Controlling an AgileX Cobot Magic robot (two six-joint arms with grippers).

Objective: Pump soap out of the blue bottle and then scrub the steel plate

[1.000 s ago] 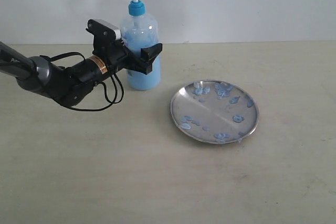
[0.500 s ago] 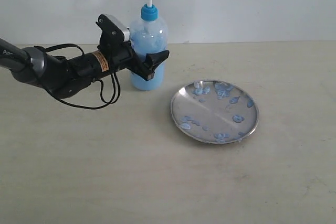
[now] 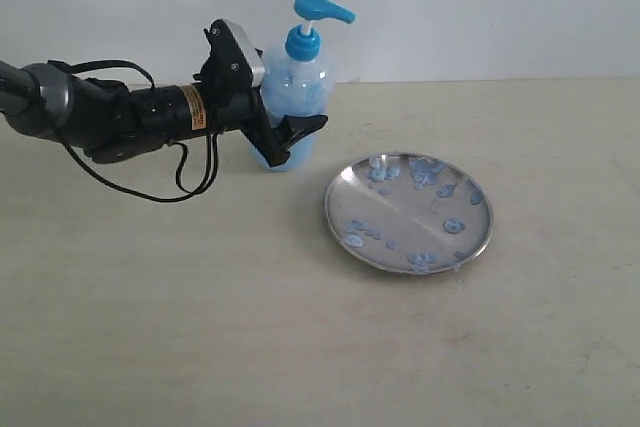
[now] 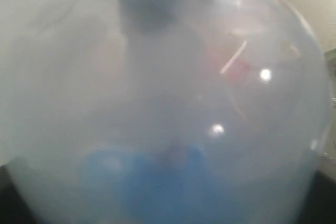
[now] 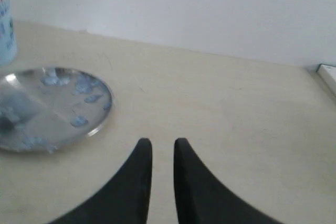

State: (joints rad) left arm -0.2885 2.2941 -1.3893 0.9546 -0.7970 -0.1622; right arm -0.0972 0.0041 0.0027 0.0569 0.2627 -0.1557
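The blue bottle (image 3: 300,82) leans to the right toward the steel plate (image 3: 408,209), its bright blue pump head (image 3: 322,7) pointing right. My left gripper (image 3: 295,125) is shut on the bottle's body, one finger in front and the other hidden behind. The bottle (image 4: 168,103) fills the left wrist view as a blur. Pale blue soap (image 3: 425,172) blobs dot the plate. The right gripper (image 5: 163,142) hovers well above the table, off to the right of the plate (image 5: 47,109), its fingers a narrow slit apart with nothing between them. It is outside the exterior view.
A white wall (image 3: 480,7) runs along the back of the beige table (image 3: 300,347). The left arm's black cable (image 3: 195,182) loops down near the tabletop. A white edge (image 5: 328,74) shows at the side of the right wrist view.
The left arm has swung and tipped the held bottle over to the right, so the pump head now sits nearer the plate. The plate has not moved.
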